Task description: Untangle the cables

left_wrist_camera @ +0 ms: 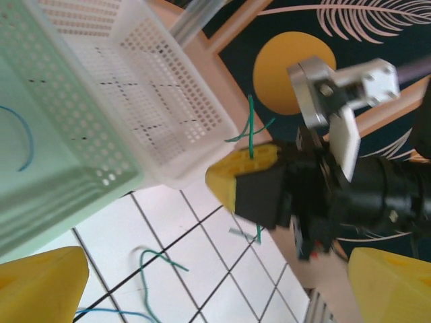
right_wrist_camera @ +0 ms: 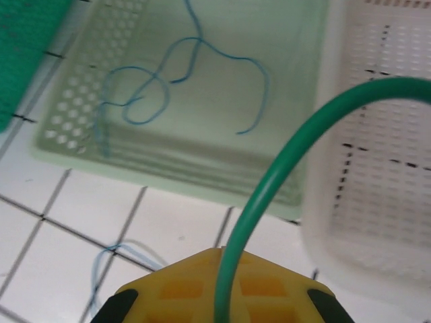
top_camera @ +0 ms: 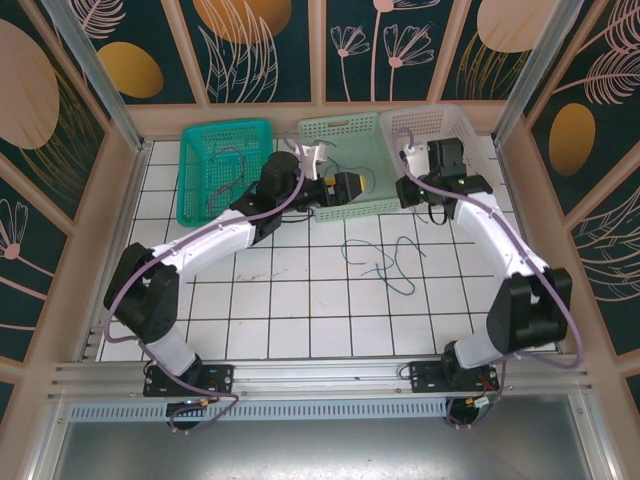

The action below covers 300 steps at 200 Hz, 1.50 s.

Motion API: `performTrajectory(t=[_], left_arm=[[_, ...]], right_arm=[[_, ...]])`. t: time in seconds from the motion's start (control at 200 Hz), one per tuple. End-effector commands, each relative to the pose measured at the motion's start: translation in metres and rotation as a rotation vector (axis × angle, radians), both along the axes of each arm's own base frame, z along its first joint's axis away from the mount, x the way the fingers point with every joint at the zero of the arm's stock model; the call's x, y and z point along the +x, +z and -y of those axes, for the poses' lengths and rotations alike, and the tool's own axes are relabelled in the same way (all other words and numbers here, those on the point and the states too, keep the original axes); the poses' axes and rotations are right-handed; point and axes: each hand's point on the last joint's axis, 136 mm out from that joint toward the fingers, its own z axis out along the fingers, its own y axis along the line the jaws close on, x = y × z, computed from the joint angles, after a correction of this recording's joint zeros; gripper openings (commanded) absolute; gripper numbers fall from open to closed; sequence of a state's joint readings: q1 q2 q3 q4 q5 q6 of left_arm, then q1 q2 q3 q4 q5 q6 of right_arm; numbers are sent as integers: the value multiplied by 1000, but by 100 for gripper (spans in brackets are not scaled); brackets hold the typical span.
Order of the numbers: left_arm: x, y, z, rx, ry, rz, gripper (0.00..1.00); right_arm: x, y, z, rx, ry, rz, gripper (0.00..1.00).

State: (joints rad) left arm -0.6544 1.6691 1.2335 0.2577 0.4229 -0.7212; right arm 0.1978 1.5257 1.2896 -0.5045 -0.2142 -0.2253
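Cables (top_camera: 385, 262): a blue-teal snarl lies on the tabletop (top_camera: 260, 300), two blue cables (right_wrist_camera: 259, 81) in the pale green basket (right_wrist_camera: 202, 171). Right end effector (right_wrist_camera: 219, 272) pinches the green cable (right_wrist_camera: 237, 235) beside the white basket (right_wrist_camera: 384, 175); left end effector (top_camera: 347, 187) gapes, empty. Step judged: binning green; next needs clearing the rim, then release.
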Motion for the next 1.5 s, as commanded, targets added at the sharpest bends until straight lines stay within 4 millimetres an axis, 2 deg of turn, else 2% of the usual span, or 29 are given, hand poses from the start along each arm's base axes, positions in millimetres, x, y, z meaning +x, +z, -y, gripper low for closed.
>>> performTrajectory(t=[0.0,0.08,0.175,0.265,0.415,0.54,0.626,0.731,0.921,1.116,1.236,1.296,1.336,1.496], left_arm=[[-4,-22,-13,94,27,-5,98],[-7,-34,-15,115,21,-25,98],[-10,-39,-16,115,22,-41,98],[-11,-43,-21,109,45,-45,98],[-12,-48,-21,118,42,-55,99],[-13,-50,-20,121,31,-62,98],[-14,-53,-20,123,30,-69,98],[-14,-55,-20,118,29,-74,99],[-13,-58,-20,128,28,-77,98],[-13,-60,-16,136,9,-84,99],[-13,-61,-15,139,2,-83,98],[-14,-61,-15,142,1,-81,98],[-14,-62,-16,144,2,-83,99],[-15,-63,-17,153,2,-79,99]], right_arm=[[27,-18,27,-115,-10,-38,0],[53,-22,36,-141,-31,-58,0],[76,-15,39,-162,-50,-27,0],[91,-22,48,-197,-89,-34,0],[112,-46,55,-204,-139,-57,0],[129,-50,61,-216,-174,-24,0],[135,-55,60,-210,-166,-36,0],[139,-74,61,-211,-157,-80,0],[134,-103,57,-144,-148,-160,0],[131,-108,55,-116,-155,-188,26],[131,-106,58,-95,-172,-189,30],[131,-104,60,-87,-182,-192,43],[131,-102,61,-79,-189,-193,47],[130,-71,61,-30,-253,-160,59]])
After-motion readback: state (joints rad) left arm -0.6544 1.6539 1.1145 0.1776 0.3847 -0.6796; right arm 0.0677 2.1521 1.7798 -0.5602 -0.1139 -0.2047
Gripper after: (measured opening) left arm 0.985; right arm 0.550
